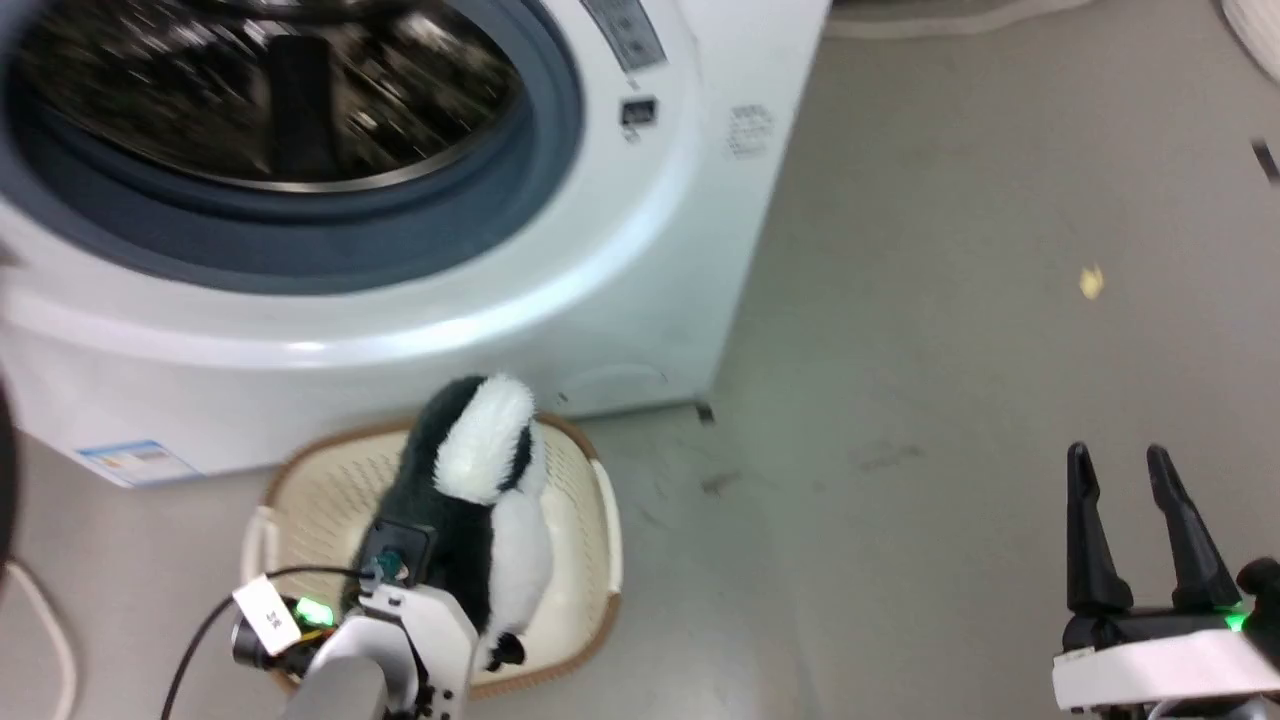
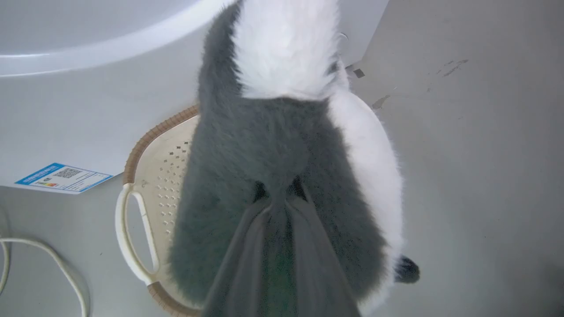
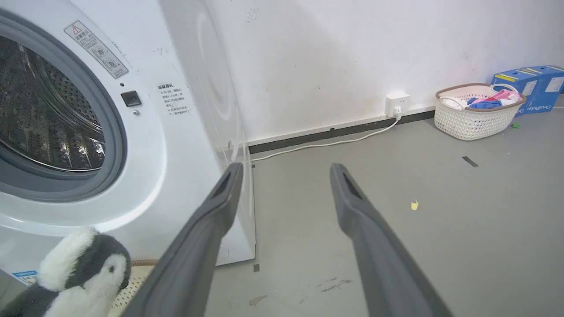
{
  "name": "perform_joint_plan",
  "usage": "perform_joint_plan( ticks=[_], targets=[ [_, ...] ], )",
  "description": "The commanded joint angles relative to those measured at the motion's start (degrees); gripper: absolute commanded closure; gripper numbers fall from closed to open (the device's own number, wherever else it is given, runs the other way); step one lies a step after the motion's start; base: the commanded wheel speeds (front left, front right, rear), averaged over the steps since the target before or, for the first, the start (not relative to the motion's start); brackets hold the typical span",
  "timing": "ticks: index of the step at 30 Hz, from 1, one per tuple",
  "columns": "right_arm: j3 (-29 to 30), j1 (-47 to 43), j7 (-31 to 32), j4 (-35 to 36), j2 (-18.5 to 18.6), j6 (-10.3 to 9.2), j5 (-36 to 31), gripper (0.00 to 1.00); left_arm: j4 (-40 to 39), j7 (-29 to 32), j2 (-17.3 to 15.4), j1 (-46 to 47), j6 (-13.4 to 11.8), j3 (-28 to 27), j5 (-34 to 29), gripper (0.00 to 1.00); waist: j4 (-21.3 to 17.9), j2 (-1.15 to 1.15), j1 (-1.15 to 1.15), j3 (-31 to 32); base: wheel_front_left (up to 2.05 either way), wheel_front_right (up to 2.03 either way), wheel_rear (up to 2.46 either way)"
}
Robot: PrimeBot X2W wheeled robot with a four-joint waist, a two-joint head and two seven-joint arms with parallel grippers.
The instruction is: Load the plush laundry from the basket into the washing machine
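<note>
White steel fills the left of the head view, where the washing machine (image 1: 620, 300) stands with its porthole open. A grey gasket (image 1: 300, 245) rings the shiny drum (image 1: 270, 90), and a blue-edged sticker (image 1: 130, 462) sits low on the front. Just before it on the grey floor (image 1: 900, 350) is the cream, brown-rimmed basket (image 1: 320, 495). Rising upright out of it is the plush laundry (image 1: 480, 470), a black-and-white toy with its white-capped head close to the washer's lower front. Its lower end hangs over the basket; whether it touches the bottom cannot be told. The left gripper (image 2: 277, 198), seen in its own wrist view, has both dark fingers pinched together into the dark fur of the toy's back. The toy looks light, soft and far from fragile. It is likely to squash under the fingers, sag and swing from a single hold, and a pinch of loose fur alone could slide free. The surest hold would appear to be deep across the stuffed middle of the body, not on the pile or a limb, and the wide porthole above looks an easy fit. Well apart at the lower right, the right gripper (image 1: 1118, 455) hangs over bare floor with its fingers spread and nothing between them. Its wrist view takes in a second basket (image 3: 471, 125) of clothing by the far wall.
</note>
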State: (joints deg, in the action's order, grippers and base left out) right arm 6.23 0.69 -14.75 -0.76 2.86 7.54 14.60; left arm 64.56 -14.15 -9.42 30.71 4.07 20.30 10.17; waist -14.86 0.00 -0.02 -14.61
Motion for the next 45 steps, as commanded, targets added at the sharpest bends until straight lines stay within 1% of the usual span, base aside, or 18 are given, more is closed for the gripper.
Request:
perform_joint_plan(
  ticks=[1, 7, 13, 15, 16, 19, 20, 23, 26, 28, 29, 30, 32, 34, 35, 39, 40, 45],
  targets=[
    [0.1, -1.1, -0.2, 0.3, 0.0, -0.05, -0.5, 0.00, -2.1, -0.7, 0.4, -1.6, -0.5, -0.4, 0.6, 1.00, 4.3, 0.00, 0.02, 5.7, 0.00, 0.00, 0.00],
    [0.3, -3.3, -0.2, 0.4, 0.0, -0.05, -1.0, 0.00, -18.7, -0.8, 0.5, -9.3, -2.4, -2.5, 1.2, 1.00, 6.0, 0.00, 0.02, 9.4, 0.00, 0.00, 0.00],
    [0.2, -4.1, -0.2, 0.6, 0.0, -0.05, -1.1, 0.00, -36.0, -0.8, -0.4, -15.8, -4.4, -4.9, 0.5, 1.00, 6.4, 0.00, 0.02, 10.2, 0.00, 0.00, 0.00],
    [-0.1, -3.9, -0.2, 0.9, 0.0, -0.05, -1.0, 0.00, -41.0, -0.8, -1.1, -16.6, -5.1, -5.6, -0.4, 1.00, 6.1, 0.00, 0.02, 9.5, 0.00, 0.00, 0.00],
    [-0.4, -3.4, -0.2, 1.4, 0.0, -0.05, -0.8, 0.00, -47.2, -0.8, -2.1, -16.5, -5.4, -6.5, -1.0, 1.00, 5.5, 0.00, 0.02, 7.7, 0.00, 0.00, 0.00],
    [-0.8, -2.3, -0.2, 1.8, 0.0, -0.05, -0.7, 0.00, -51.3, -0.8, -3.5, -14.8, -5.3, -7.5, -1.3, 1.00, 4.4, 0.00, 0.02, 5.0, 0.00, 0.00, 0.00],
    [-0.7, -0.9, -0.2, 2.4, 0.0, -0.05, -0.2, 0.00, -53.7, 0.6, -5.2, -11.1, -4.9, -8.9, -0.8, 1.00, 3.2, 0.00, 0.02, 1.3, 0.00, 0.00, 0.00],
    [-1.0, 0.2, -0.2, 2.5, 0.0, -0.05, -0.2, 0.00, -54.6, 2.4, -6.7, -7.9, -4.3, -9.4, -0.9, 1.00, 2.4, 0.00, 0.02, -1.2, 0.00, 0.00, 0.00],
    [-1.7, 2.7, -0.2, 2.8, 0.0, -0.05, 0.6, 0.00, -55.5, 7.1, -9.6, -0.2, -2.9, -10.2, -1.2, 1.00, 0.3, 0.00, 0.02, -6.5, 0.00, 0.00, 0.00],
    [-1.9, 3.5, -0.2, 2.8, 0.0, -0.05, 1.0, 0.00, -55.3, 8.4, -10.3, 1.9, -2.6, -10.5, -1.1, 1.00, -0.3, 0.00, 0.02, -7.8, 0.00, 0.00, 0.00],
    [-2.4, 4.9, -0.2, 2.9, 0.0, -0.05, 1.9, 0.00, -54.2, 10.7, -12.1, 6.3, -1.7, -10.9, -1.4, 1.00, -1.5, 0.00, 0.02, -10.2, 0.00, 0.00, 0.00],
    [-2.4, 4.9, -0.2, 2.9, 0.0, -0.05, 1.9, 0.00, -54.2, 10.7, -12.1, 6.3, -1.7, -10.9, -1.4, 1.00, -1.5, 0.00, 0.02, -10.2, 0.00, 0.00, 0.00],
    [-3.1, 6.1, -0.2, 2.8, 0.0, -0.05, 2.7, 0.00, -52.8, 12.8, -13.6, 10.7, -0.9, -11.4, -1.3, 1.00, -2.8, 0.00, 0.02, -12.5, 0.00, 0.00, 0.00],
    [-4.0, 7.5, -0.2, 2.4, 0.0, -0.05, 4.0, 0.00, -49.6, 15.3, -15.6, 17.0, 0.2, -11.4, -1.5, 1.00, -4.6, 0.00, 0.02, -15.2, 0.00, 0.00, 0.00],
    [-4.0, 7.5, -0.2, 2.4, 0.0, -0.05, 4.0, 0.00, -49.6, 15.3, -15.6, 17.0, 0.2, -11.4, -1.5, 1.00, -4.6, 0.00, 0.02, -15.2, 0.00, 0.00, 0.00],
    [-5.4, 8.7, -0.2, 1.9, 0.0, -0.05, 5.5, 0.00, -43.6, 17.5, -18.8, 24.7, 1.2, -11.0, -2.6, 1.00, -6.8, 0.00, 0.02, -18.1, 0.00, 0.00, 0.00],
    [-5.9, 9.3, -0.2, 1.7, 0.0, -0.05, 6.4, 0.00, -39.1, 18.2, -20.1, 30.2, 1.6, -10.6, -3.3, 1.00, -7.9, 0.00, 0.02, -19.9, 0.00, 0.00, 0.00],
    [-6.8, 10.1, -0.2, 1.7, 0.0, -0.05, 7.4, 0.00, -30.6, 19.6, -20.9, 39.5, 2.0, -9.2, -4.4, 1.00, -9.2, 0.00, 0.02, -22.6, 0.00, 0.00, 0.00]
  ],
)
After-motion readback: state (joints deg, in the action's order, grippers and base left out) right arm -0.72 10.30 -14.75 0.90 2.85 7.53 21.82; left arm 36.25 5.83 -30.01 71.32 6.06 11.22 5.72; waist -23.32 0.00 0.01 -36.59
